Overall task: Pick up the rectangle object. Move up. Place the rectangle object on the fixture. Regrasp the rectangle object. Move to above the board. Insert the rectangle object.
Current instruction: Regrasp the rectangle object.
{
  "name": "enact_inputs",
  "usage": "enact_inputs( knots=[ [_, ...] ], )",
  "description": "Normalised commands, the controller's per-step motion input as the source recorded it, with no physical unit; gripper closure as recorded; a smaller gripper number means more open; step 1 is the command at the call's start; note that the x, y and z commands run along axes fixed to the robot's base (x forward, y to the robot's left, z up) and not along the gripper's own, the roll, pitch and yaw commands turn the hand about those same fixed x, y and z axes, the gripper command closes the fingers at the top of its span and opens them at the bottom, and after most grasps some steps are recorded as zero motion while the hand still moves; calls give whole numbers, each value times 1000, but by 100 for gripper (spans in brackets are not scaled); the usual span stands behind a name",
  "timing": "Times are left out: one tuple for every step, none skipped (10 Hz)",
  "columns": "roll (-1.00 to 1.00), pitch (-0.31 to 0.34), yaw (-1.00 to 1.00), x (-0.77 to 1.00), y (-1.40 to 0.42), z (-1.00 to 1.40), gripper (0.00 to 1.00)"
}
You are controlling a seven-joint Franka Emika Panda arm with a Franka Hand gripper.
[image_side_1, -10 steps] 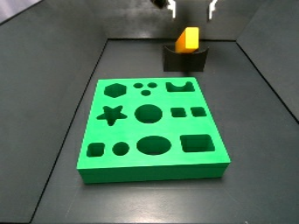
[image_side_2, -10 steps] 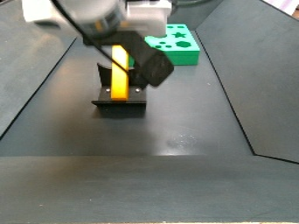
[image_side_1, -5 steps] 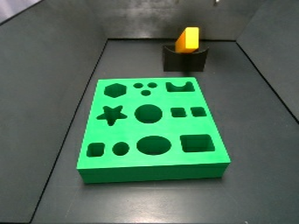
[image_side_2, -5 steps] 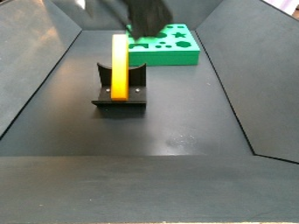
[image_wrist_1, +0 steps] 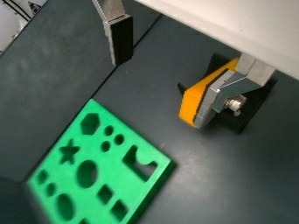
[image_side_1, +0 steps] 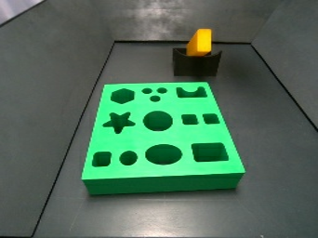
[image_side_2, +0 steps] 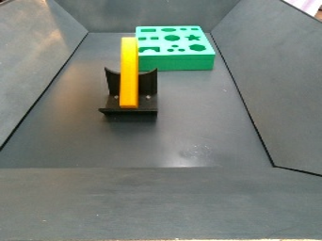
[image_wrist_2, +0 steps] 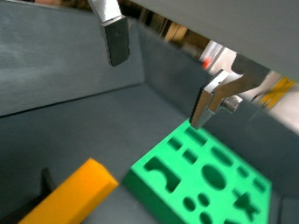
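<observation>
Placement on the fixture (image_side_2: 130, 102) appears finished: the rectangle object (image_side_2: 128, 68) is seen standing upright in the notch, left of centre in a side view, and at the upper middle of the frame in a side view (image_side_1: 200, 41), where the fixture (image_side_1: 196, 61) sits behind the board (image_side_1: 162, 138). No contact with the hand is visible in either side view; the hand is out of both frames. In both wrist views the hand (image_wrist_1: 176, 59) is shown spread wide with nothing between its fingers (image_wrist_1: 119, 37), well above the table (image_side_2: 189, 141). The rectangle object (image_wrist_1: 200, 95) is partly hidden behind one finger in a wrist view, and only a corner of it (image_wrist_2: 73, 194) is seen at the lower left of a wrist view. The board (image_side_2: 175, 46) lies at the upper middle of a side view, apart from the fixture, its cut-outs all unfilled. Judged from this, picking, lifting and placing are done; regrasping, carrying above the board and insertion are left.
</observation>
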Motion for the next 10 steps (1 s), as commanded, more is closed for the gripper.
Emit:
enact_inputs(
  knots=[
    [1000,24,30,-26,-56,26,0],
    [1000,20,30,-25,-21,23,0],
    [1000,16,31,-18,-28,12,0],
    [1000,14,32,-15,-20,8,0],
    [1000,10,32,-5,-18,7,0],
    [1000,8,34,1,-15,6,0],
    [1000,7,35,7,-18,8,0],
    [1000,10,36,5,-18,7,0],
    [1000,17,38,10,-18,4,0],
    [1000,23,39,19,-18,-1,0]
  ],
)
